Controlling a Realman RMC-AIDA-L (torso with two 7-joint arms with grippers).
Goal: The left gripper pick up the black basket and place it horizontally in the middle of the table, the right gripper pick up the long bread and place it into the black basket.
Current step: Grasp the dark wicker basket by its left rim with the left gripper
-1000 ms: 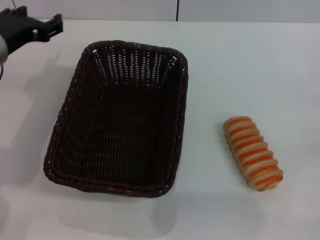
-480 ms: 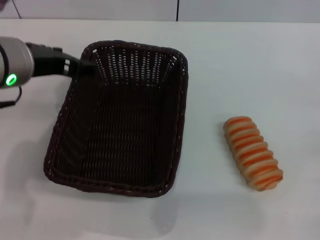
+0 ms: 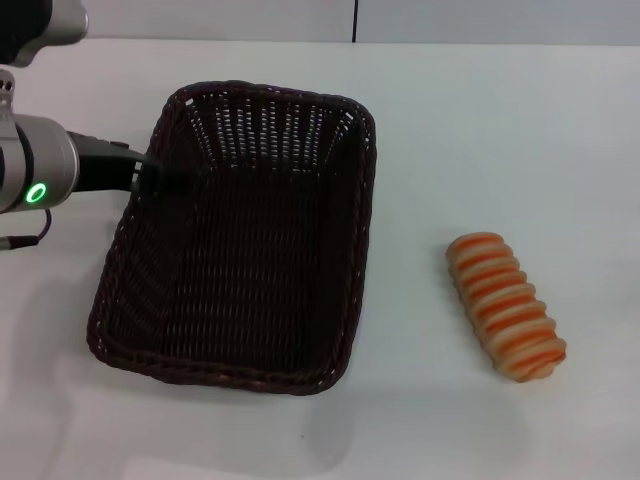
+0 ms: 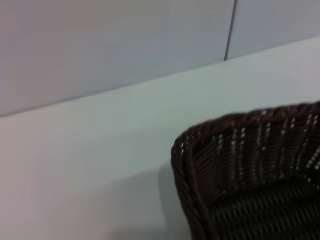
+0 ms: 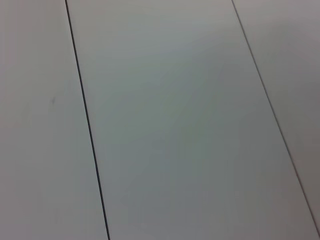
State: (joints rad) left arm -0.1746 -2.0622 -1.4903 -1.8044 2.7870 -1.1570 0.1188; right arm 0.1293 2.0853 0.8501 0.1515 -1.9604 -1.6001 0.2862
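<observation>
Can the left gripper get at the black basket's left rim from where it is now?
Probably yes: the left gripper is already at the black basket's left rim, nothing between them.

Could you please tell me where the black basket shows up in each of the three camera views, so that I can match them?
Head view: the black basket fills the left-centre of the table, the left pincer at its far-left rim.
Left wrist view: only one rounded corner of the basket shows, at the lower right.
Right wrist view: not in it; only pale panels with dark seams.
Shared landmark: the braided rim corner by the left pincer.
</observation>
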